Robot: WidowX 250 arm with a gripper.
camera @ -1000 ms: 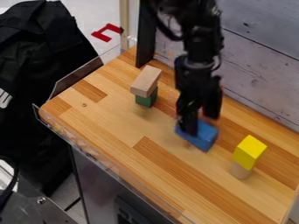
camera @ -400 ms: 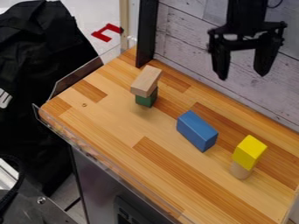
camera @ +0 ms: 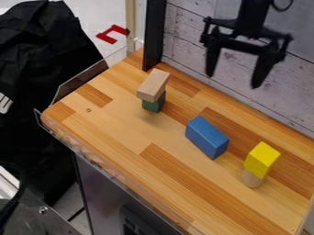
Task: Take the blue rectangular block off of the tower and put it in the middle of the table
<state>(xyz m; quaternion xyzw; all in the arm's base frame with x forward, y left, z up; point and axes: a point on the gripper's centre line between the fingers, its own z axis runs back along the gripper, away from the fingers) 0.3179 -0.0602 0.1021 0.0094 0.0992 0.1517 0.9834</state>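
While the claw hangs upper right, open and empty | blue block: flat on bench, between wood-and-green stack and yellow-topped stack | bearing from claw: down-view, slightly left | long axis: upper left to lower right | judgement: placed, no regrasp needed

We see the blue rectangular block as a plain, sharp-edged solid, lying flat on one long side. It rests directly on the wooden desk, slightly toward 3 o'clock from the middle, its length running from roughly 11 to 5 o'clock.
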